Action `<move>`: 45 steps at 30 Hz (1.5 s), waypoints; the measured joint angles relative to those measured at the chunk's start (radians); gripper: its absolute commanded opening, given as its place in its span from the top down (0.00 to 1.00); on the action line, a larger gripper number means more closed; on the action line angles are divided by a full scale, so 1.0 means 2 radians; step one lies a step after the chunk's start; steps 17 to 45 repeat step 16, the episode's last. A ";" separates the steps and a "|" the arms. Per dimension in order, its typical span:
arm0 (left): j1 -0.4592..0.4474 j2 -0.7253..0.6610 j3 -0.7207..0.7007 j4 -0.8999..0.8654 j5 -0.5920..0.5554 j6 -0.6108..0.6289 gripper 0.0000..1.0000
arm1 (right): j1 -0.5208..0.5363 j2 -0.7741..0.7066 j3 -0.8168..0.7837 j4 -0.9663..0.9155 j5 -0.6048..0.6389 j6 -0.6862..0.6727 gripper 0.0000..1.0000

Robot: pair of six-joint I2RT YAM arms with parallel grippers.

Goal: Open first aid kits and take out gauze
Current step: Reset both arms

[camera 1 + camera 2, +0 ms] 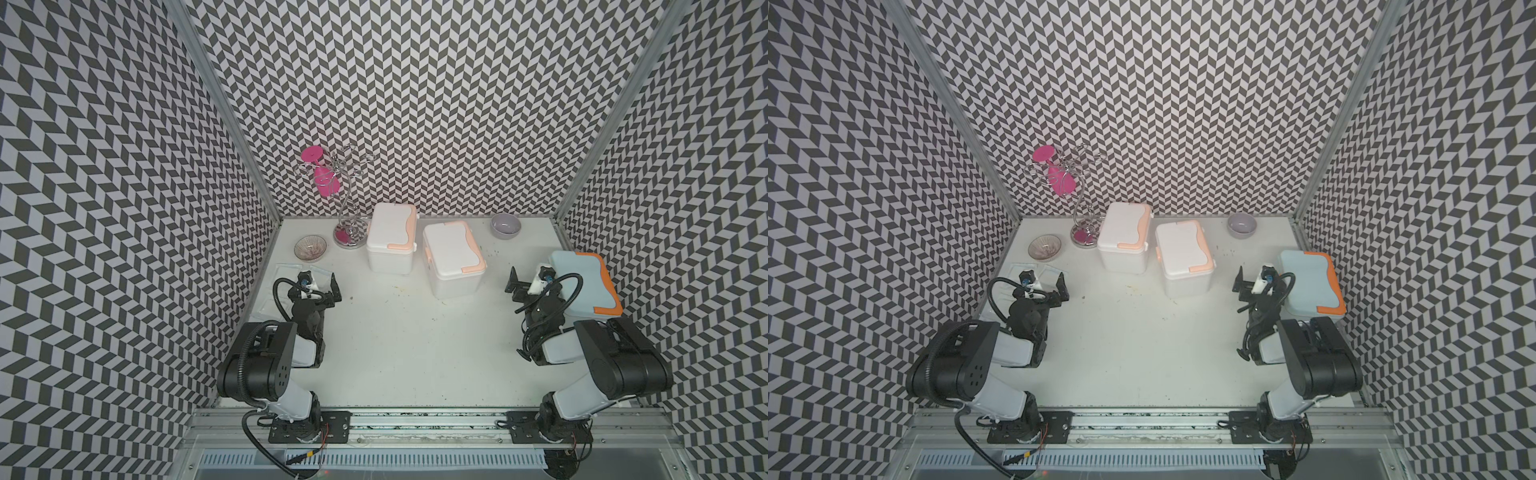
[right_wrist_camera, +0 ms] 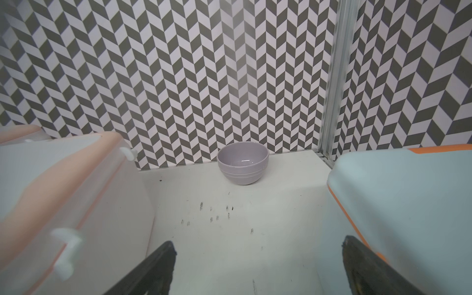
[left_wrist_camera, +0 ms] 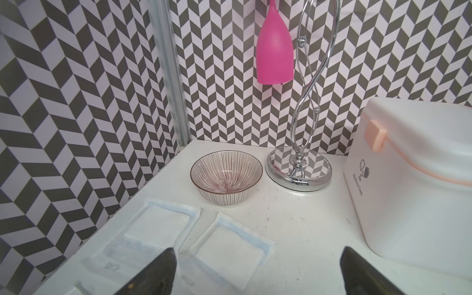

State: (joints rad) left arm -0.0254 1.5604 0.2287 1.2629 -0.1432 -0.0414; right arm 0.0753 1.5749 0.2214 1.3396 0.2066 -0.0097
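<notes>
Three first aid kits stand with lids shut. Two are white with peach trim, one at the back (image 1: 390,239) and one nearer the middle (image 1: 453,262). The pale blue kit (image 1: 584,286) with orange trim is at the right. Two gauze pads in clear wrappers (image 3: 158,227) (image 3: 229,250) lie flat on the table at the far left, also seen from above (image 1: 286,271). My left gripper (image 1: 320,281) (image 3: 258,255) hangs open above and just in front of them, holding nothing. My right gripper (image 1: 528,277) (image 2: 258,252) is open and empty, between the nearer white kit (image 2: 63,199) and the blue kit (image 2: 403,204).
A ribbed glass bowl (image 1: 310,248) sits in the back left corner. Next to it is a chrome stand (image 1: 348,237) with a pink glass (image 1: 326,183) hanging upside down. A grey bowl (image 1: 505,225) rests at the back right. Patterned walls close three sides.
</notes>
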 measured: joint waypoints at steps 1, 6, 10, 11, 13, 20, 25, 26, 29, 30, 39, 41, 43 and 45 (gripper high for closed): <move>-0.001 0.000 0.000 0.001 0.000 0.001 0.00 | 0.000 0.000 -0.006 -0.001 -0.005 -0.001 0.00; -0.003 0.000 0.000 -0.002 -0.001 0.002 0.00 | 0.000 0.000 -0.008 -0.004 -0.013 0.000 0.00; -0.003 0.000 0.000 -0.002 -0.001 0.003 0.01 | 0.000 0.000 -0.008 -0.004 -0.014 0.000 0.00; -0.003 0.000 0.000 -0.002 -0.001 0.003 0.00 | 0.000 0.000 -0.008 -0.004 -0.014 0.000 0.00; -0.003 0.000 0.000 -0.002 -0.002 0.004 0.01 | 0.000 0.000 -0.008 -0.005 -0.015 0.000 0.00; -0.003 0.000 0.000 -0.002 -0.002 0.004 0.00 | 0.000 0.000 -0.008 -0.008 -0.019 0.000 0.00; -0.003 0.000 0.000 -0.002 -0.002 0.004 0.00 | 0.000 0.000 -0.008 -0.008 -0.019 0.000 0.00; -0.003 0.000 0.000 -0.002 -0.002 0.004 0.00 | 0.000 0.000 -0.008 -0.008 -0.019 0.000 0.00; -0.003 0.000 0.000 -0.002 -0.002 0.004 0.00 | 0.000 0.000 -0.008 -0.008 -0.019 0.000 0.00; -0.003 0.000 0.000 -0.002 -0.002 0.004 0.00 | 0.000 0.000 -0.008 -0.008 -0.019 0.000 0.00; -0.003 0.000 0.000 -0.002 -0.002 0.004 0.00 | 0.000 0.000 -0.008 -0.008 -0.019 0.000 0.00; -0.003 0.000 0.000 -0.002 -0.002 0.004 0.00 | 0.000 0.000 -0.008 -0.008 -0.019 0.000 0.00; -0.003 0.000 0.000 -0.002 -0.002 0.004 0.00 | 0.000 0.000 -0.008 -0.008 -0.019 0.000 0.00; -0.003 0.000 0.000 -0.002 -0.002 0.004 0.00 | 0.000 0.000 -0.008 -0.008 -0.019 0.000 0.00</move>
